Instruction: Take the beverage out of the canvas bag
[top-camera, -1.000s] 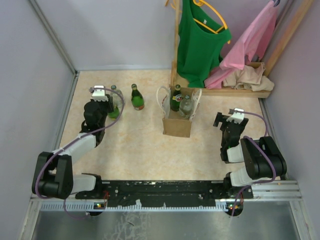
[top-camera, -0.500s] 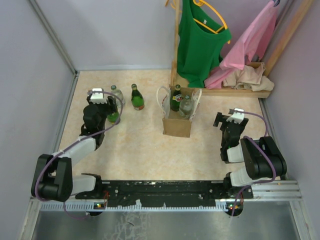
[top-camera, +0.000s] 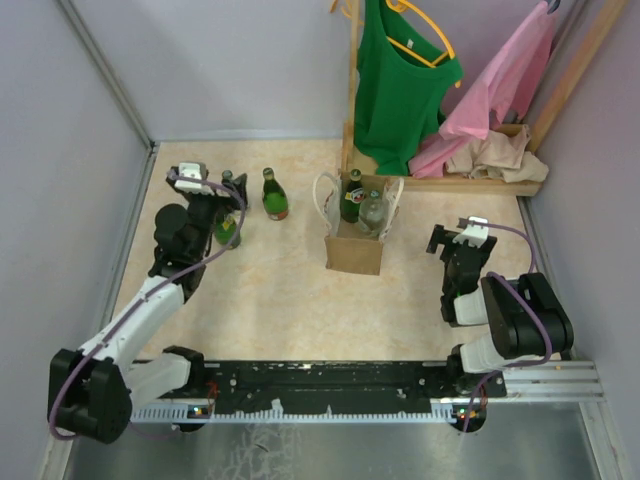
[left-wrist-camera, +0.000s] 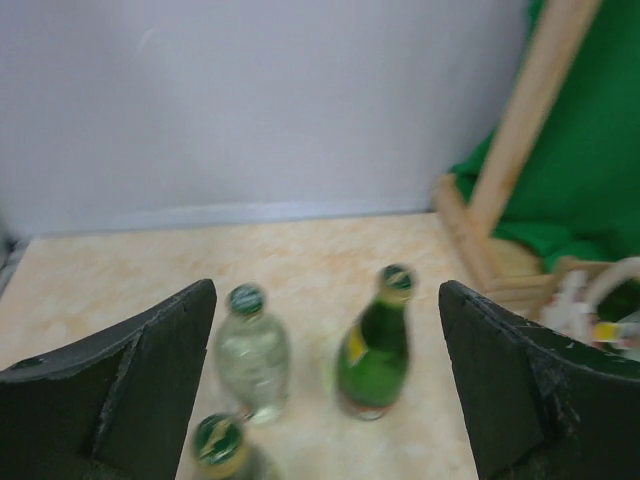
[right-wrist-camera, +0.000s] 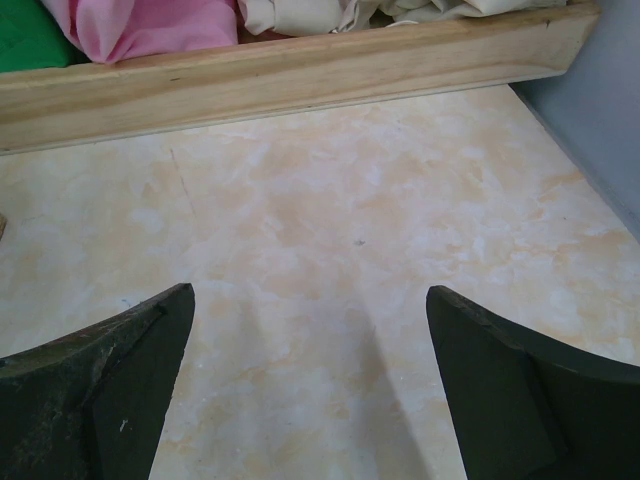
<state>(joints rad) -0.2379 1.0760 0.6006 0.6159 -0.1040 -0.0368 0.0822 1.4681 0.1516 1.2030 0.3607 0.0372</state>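
Note:
The tan canvas bag (top-camera: 354, 248) stands upright at mid-table with a green bottle (top-camera: 350, 198) and a clear bottle (top-camera: 371, 212) inside. Left of it on the table stand three beverages: a dark green bottle (top-camera: 274, 196) (left-wrist-camera: 375, 345), a clear bottle (left-wrist-camera: 252, 352) and a green bottle (top-camera: 228, 231) (left-wrist-camera: 218, 443). My left gripper (top-camera: 213, 196) (left-wrist-camera: 325, 400) hangs open above and just on the near side of these three, holding nothing. My right gripper (top-camera: 452, 240) (right-wrist-camera: 310, 400) is open over bare table, right of the bag.
A wooden clothes rack base (top-camera: 480, 182) (right-wrist-camera: 300, 70) runs along the back right with pink and beige cloth (top-camera: 490, 150) heaped on it. A green shirt (top-camera: 400, 80) hangs above the bag. Walls close the table on both sides.
My left gripper has opened off the near green bottle, leaving it standing beside the clear one, and has lifted up and back. The right arm has not moved.

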